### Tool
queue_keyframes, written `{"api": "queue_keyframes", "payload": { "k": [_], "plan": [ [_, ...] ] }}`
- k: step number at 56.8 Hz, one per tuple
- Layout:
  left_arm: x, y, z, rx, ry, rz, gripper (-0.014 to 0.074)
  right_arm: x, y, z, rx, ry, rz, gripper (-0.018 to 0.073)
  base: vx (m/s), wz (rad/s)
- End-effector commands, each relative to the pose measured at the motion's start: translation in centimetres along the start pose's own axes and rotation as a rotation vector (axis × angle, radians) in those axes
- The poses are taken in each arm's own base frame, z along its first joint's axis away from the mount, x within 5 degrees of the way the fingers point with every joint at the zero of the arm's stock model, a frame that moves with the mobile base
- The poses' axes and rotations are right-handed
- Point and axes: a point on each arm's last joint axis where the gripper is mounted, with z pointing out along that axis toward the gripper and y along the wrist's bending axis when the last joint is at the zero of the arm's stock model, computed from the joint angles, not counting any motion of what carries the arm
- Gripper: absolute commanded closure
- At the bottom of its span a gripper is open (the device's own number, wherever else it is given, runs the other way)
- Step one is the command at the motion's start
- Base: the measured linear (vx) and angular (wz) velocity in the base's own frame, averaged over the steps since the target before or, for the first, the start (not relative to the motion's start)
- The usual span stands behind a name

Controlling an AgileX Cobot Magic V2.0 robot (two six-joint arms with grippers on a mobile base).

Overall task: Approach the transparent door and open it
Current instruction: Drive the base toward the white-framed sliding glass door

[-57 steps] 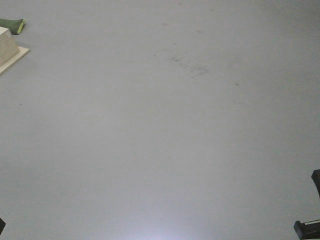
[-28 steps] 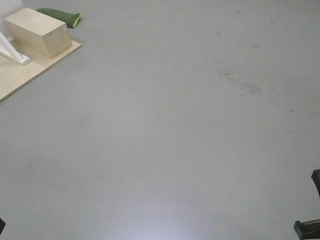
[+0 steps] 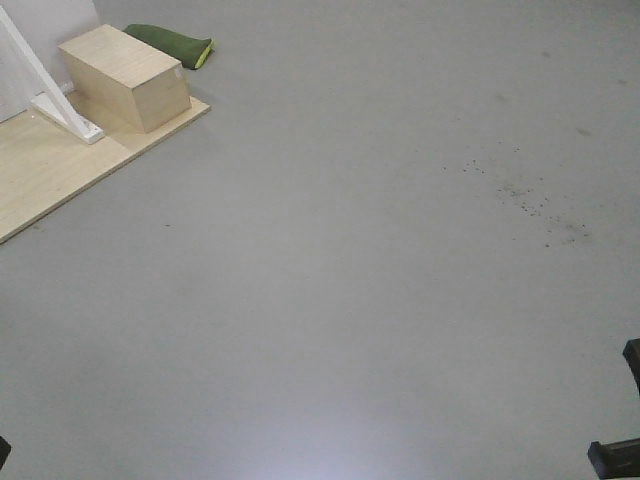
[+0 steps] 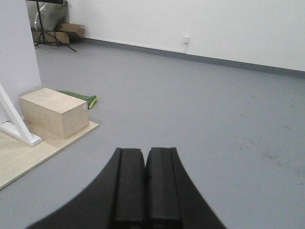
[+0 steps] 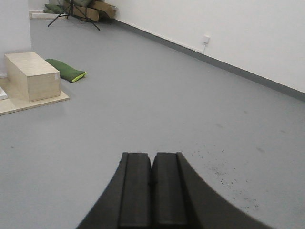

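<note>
The transparent door is out of view in every frame. My left gripper (image 4: 145,153) is shut, its black pads pressed together with nothing between them, pointing over bare grey floor. My right gripper (image 5: 152,157) is shut and empty too, above the same floor. A slanted white frame post (image 3: 45,80) stands on a plywood platform (image 3: 50,175) at the far left. The left wrist view also shows the post (image 4: 14,119).
A pale wooden box (image 3: 125,75) sits on the platform's corner, with a green bag (image 3: 170,45) behind it. Dark specks (image 3: 530,205) dot the floor at right. A white wall (image 4: 16,57) rises at left. A tripod and cardboard (image 5: 81,9) stand by the far wall.
The front view has swung left: the box, green bag and platform slid right and down into the frame, the white post appeared, and the floor specks shifted right. Both grippers stay shut.
</note>
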Motion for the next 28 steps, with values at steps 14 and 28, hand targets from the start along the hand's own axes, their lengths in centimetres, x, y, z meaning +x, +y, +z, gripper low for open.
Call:
{"api": "queue_keyframes", "payload": {
  "k": [14, 28],
  "plan": [
    [-1.67, 0.04, -0.34, -0.005, -0.117, -0.011, 0.0602, -0.67, -0.17, -0.12, 0.024, -0.089, -0.011, 0.0564, 0.44, 0.18],
    [-1.67, 0.04, -0.34, -0.005, -0.117, -0.011, 0.0602, -0.67, -0.17, -0.12, 0.024, -0.089, -0.011, 0.0564, 0.47, 0.29]
  ]
}}
